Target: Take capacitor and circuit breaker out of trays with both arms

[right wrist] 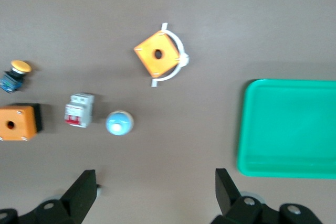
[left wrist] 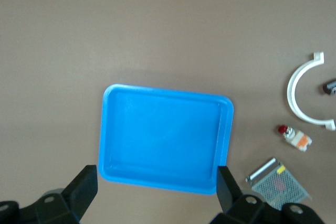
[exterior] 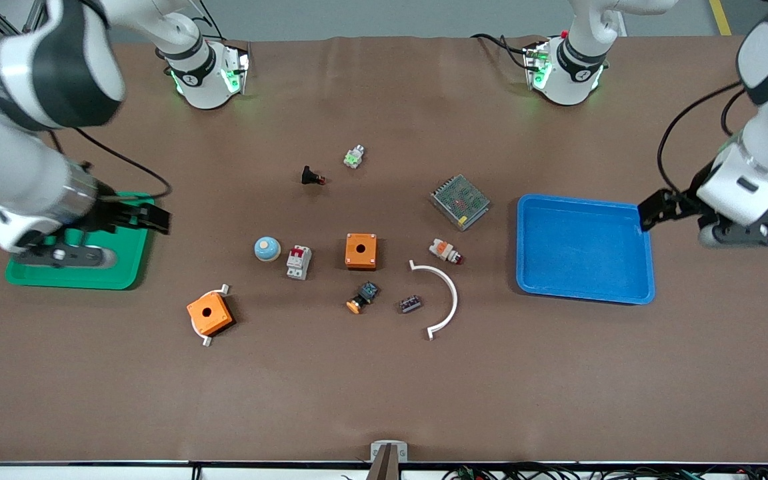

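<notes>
We see the left claw spread wide and empty over the blue tray at frame right, the right claw likewise agape over the green tray at frame left, the breaker left of centre, the capacitor lower centre on the table.

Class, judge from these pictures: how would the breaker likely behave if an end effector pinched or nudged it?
The breaker looks like a rigid boxy block, so it should probably not flex when pinched. It lies flat on the table, so a nudge would likely slide it rather than roll it. Its red levers might shift if squeezed.
</notes>
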Robot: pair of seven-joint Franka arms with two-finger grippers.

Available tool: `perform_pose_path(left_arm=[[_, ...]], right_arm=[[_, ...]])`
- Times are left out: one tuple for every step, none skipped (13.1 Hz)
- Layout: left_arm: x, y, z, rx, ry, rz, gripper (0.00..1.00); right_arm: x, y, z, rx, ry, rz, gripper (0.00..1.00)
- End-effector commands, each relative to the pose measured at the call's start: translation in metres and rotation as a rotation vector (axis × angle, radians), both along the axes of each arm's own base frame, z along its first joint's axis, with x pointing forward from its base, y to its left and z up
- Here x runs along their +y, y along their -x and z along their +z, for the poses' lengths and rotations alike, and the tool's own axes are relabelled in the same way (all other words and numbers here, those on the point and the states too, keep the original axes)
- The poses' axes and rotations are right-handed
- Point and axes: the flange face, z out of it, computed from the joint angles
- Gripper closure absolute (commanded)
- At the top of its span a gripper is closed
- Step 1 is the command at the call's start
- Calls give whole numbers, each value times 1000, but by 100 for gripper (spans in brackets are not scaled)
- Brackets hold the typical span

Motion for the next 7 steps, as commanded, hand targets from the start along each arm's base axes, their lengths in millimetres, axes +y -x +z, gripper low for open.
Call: perform_pose_path(left_arm=[[9, 51, 15, -23, -19, -76, 0], [11, 54, 19, -27, -18, -89, 0], [10, 51, 23, -35, -16, -75, 0], [8, 44, 26, -41, -19, -82, 0], [6, 33, 34, -58, -20, -82, 0], [6, 25, 39, -39, -27, -80, 0], [7, 21, 47, -26, -33, -75, 0]], right_arm=[[-64, 11, 6, -6, -6, 55, 0], [-84, 15, 12, -6, -8, 69, 0], [-100, 18, 17, -6, 6, 85, 0], [-111, 20, 24, -15, 26, 108, 0], [-120, 26, 34, -31, 25, 104, 0], [-124, 32, 40, -35, 21, 99, 0], [-124, 38, 49, -38, 16, 98, 0]])
